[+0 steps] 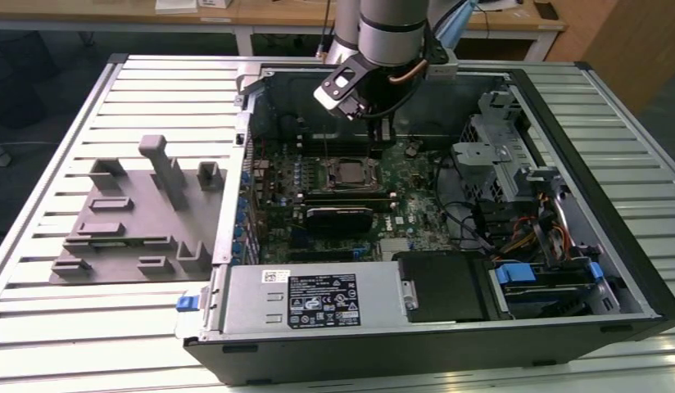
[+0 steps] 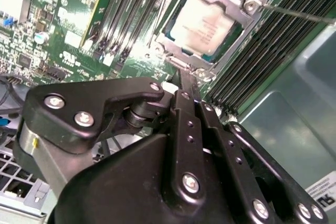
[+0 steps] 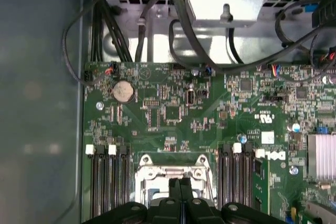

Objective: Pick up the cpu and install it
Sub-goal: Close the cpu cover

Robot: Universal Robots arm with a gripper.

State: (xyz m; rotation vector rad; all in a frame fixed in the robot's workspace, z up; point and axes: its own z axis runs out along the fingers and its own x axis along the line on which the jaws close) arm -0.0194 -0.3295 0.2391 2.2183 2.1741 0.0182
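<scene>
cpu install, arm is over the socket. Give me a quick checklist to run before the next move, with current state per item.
1. cpu in place: ok. It lies inside the socket frame, silver top up.
2. Nothing held: ok. The gripper is shut with nothing between its fingertips.
3. cpu seated flat: cannot tell from these angles.
4. Frame locked down: cannot tell. A thin rod runs beside the frame, and its latch end is hidden.
5. Cables out of the way: ok. In the first wrist view the black cables are bunched well away from the socket frame.
</scene>
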